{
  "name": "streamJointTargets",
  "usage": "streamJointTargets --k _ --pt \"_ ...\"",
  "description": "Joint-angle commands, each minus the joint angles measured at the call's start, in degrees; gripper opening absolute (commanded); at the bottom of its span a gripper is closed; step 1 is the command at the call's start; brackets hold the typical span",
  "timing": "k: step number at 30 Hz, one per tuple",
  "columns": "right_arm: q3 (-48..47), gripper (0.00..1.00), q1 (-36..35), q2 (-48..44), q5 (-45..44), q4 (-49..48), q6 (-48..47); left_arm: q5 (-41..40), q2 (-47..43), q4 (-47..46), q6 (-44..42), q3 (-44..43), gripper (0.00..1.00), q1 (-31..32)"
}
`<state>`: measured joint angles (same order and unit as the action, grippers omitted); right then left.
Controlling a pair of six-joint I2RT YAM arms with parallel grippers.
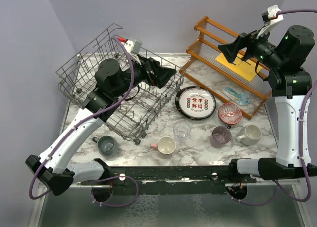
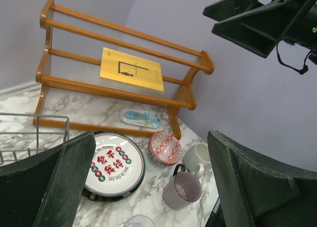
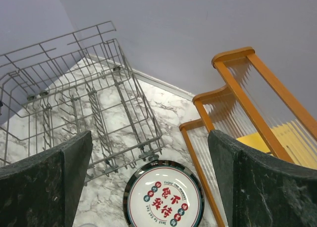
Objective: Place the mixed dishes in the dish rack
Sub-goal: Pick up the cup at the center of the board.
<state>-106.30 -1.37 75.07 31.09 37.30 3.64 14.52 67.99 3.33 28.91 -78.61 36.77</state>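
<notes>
Both claws gape wide, holding nothing. Left gripper [image 1: 167,76] hangs over the dish rack's [image 1: 79,71] right edge; right gripper [image 1: 225,51] hovers above the wooden shelf [image 2: 124,92].

Rack sits far-left on the marble table [image 1: 198,153] — every dish lies outside it.

Black-rimmed plate [image 1: 196,102] just right of the rack, red bowl [image 1: 230,113] beside it.

Front row, left to right: grey-teal mug [image 1: 107,145], pink mug [image 1: 166,146], mauve mug [image 1: 220,136], cream mug [image 1: 250,134].

Clear glass [image 1: 182,129] stands between plate and pink mug — smallest piece.
</notes>
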Motion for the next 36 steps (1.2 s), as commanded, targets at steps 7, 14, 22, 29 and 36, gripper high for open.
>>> streamJointTargets --k 7,14,22,29,36 --pt "2.8 0.99 0.7 -3.9 9.0 0.0 -0.7 2.9 -3.4 -11.3 3.7 9.8 0.99 0.6" --pt "13.7 0.99 0.8 -6.3 30.7 0.4 -16.4 5.7 -5.6 -13.8 2.9 16.3 0.99 0.7" --pt "28.8 0.99 0.8 -9.2 39.7 -2.2 -17.9 11.7 -8.3 -15.8 3.5 21.2 0.98 0.9" --pt "32.4 0.99 0.8 -9.4 47.2 7.4 -37.2 9.4 -8.8 -16.3 5.4 24.5 0.97 0.9" --pt "36.1 0.99 0.8 -8.4 39.2 15.6 -53.2 4.2 -10.0 -20.1 8.9 28.1 0.98 0.9"
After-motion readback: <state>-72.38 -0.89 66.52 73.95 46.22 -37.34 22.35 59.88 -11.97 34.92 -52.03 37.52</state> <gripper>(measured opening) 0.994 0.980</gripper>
